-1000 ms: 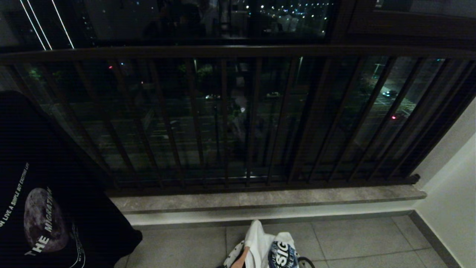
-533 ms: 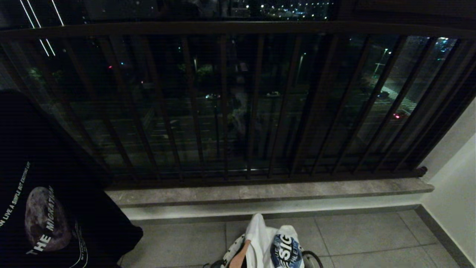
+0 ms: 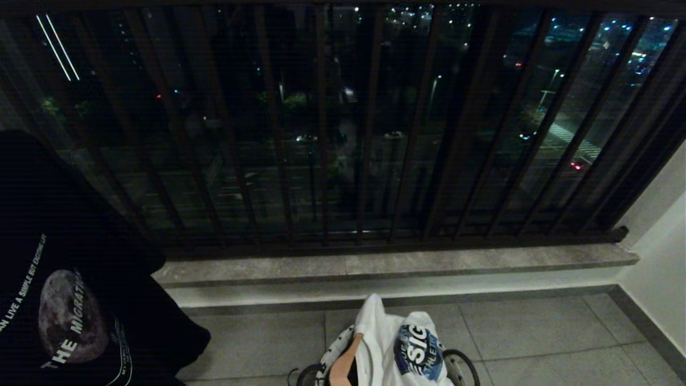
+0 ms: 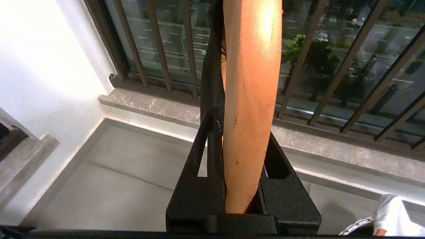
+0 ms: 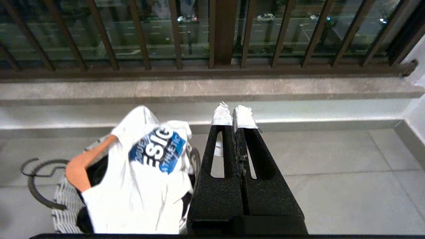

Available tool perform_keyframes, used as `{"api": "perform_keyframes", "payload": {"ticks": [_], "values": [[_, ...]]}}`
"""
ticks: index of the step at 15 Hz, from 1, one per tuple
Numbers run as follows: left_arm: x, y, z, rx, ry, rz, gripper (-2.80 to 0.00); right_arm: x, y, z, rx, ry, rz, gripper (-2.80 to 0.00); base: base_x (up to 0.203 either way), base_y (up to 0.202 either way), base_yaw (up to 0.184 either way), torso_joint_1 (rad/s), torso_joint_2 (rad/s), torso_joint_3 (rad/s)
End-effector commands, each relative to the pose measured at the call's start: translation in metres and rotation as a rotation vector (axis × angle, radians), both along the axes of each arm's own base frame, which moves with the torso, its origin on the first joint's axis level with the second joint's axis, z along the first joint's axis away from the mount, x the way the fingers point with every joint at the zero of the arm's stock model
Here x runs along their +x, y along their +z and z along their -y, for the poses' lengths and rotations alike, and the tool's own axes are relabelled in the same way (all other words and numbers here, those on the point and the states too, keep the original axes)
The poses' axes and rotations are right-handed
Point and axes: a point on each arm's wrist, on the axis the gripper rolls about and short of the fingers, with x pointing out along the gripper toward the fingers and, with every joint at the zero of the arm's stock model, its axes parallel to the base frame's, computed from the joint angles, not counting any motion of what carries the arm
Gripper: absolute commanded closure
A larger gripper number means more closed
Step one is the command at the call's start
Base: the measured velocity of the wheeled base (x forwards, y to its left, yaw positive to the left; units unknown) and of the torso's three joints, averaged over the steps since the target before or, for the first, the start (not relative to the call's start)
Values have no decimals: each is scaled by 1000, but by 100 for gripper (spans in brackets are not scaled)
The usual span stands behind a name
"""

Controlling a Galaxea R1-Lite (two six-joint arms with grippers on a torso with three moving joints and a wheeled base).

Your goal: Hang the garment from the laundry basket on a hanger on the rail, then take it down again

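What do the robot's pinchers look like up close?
Both are black with a rough, grainy surface. Each finger is a long wedge with a slot cut through it. The right gripper has white, frayed tape on its tips. The left gripper shows no tape.

A dark railing of upright bars (image 3: pixel 321 134) is seen above a grey stone ledge (image 3: pixel 396 262), with a grey tiled floor (image 3: pixel 525 332) below, a white wall (image 3: pixel 656 257) at the right, and city lights beyond.

head cam high, facing railing (image 3: pixel 343 134); both wrist cams low, facing it too; all share ledge (image 3: pixel 396 262)
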Motion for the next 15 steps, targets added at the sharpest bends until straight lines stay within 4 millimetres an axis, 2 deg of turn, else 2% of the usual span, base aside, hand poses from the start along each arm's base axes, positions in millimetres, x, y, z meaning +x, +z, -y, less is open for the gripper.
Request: {"api": "perform_keyframes", "payload": {"ticks": [1,11,15], "values": [[0,0,0,0,0,0,0,0,0,0,0,0,0,0,0,0,0,-85,463,373],[-2,1,1,3,-2,9,0,0,0,0,0,-1,0,0,0,0,0,-16,438,428],[-2,1,1,4,-2,11,0,0,0,0,0,0,0,0,0,0,0,-1,62,91]]}}
